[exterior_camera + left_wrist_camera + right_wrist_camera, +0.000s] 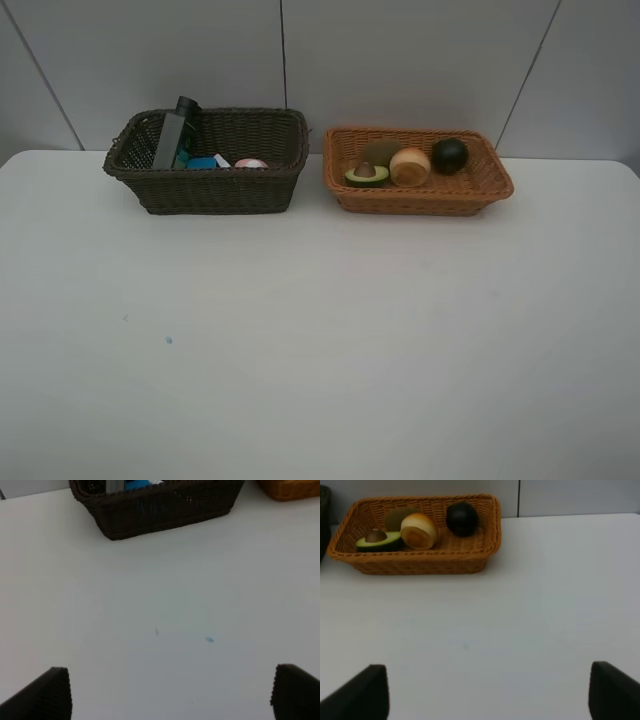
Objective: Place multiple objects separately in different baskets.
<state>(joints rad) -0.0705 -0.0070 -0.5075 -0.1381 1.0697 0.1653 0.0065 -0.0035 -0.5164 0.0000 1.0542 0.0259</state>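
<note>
The dark brown basket (205, 190) at the back left holds the dark green pump bottle (173, 135), blue eraser (200, 162), white marker (222, 160) and pink bottle (251, 163). In the light orange basket (420, 198) to its right lie the halved avocado (366, 174), kiwi (380, 151), bun (409, 166) and mangosteen (449, 155). Neither arm shows in the high view. My left gripper (170, 692) is open over bare table, well short of the dark basket (160, 512). My right gripper (487, 690) is open too, well back from the orange basket (415, 562).
The white table (320, 330) carries a small blue speck (168, 340) and a grey fleck (125, 318) on its left half. A grey panelled wall (400, 60) rises right behind the baskets. The two baskets stand close together, with a narrow gap between them.
</note>
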